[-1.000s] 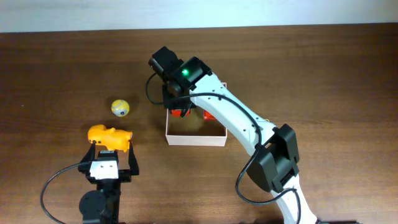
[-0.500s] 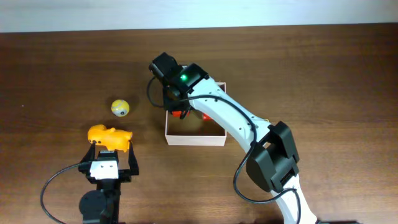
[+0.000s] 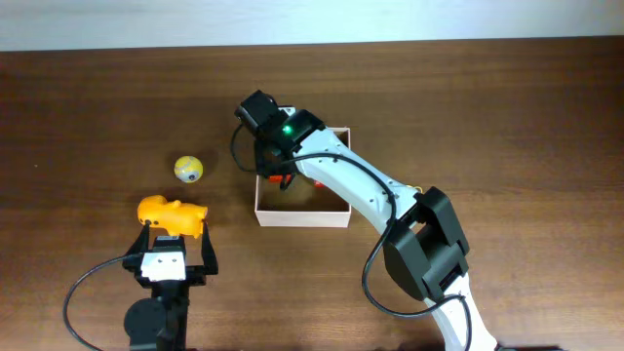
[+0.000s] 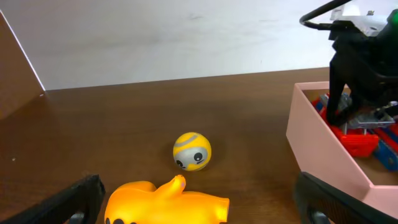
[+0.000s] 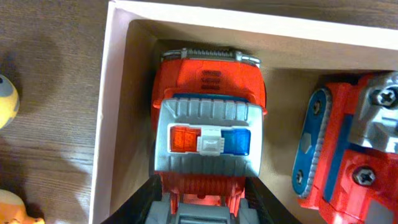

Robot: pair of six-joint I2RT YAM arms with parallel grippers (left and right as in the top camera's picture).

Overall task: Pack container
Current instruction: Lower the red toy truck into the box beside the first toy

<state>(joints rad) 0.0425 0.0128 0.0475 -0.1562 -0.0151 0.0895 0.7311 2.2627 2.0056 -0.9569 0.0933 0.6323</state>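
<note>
The container (image 3: 302, 217) is a square white-walled box with a tan inside, at mid-table. My right gripper (image 3: 279, 172) reaches into its left side, shut on a red toy truck (image 5: 208, 99) with a grey roof and a red-and-blue light bar. Its fingers (image 5: 148, 200) clamp the truck's rear. A red and blue toy (image 5: 348, 155) lies in the container to the truck's right. My left gripper (image 4: 202, 208) stands open near the front edge, with a yellow toy animal lying just beyond its fingertips. A yellow ball (image 3: 188, 169) with a face sits beyond the toy animal.
The right arm (image 3: 370, 190) stretches across the container from the lower right and hides much of its inside from above. In the left wrist view the container's wall (image 4: 317, 143) stands to the right of the ball (image 4: 192, 151).
My right gripper has moved slightly left with the red truck, and the container has shifted a little left too. The left arm, toy animal and ball have not moved.
</note>
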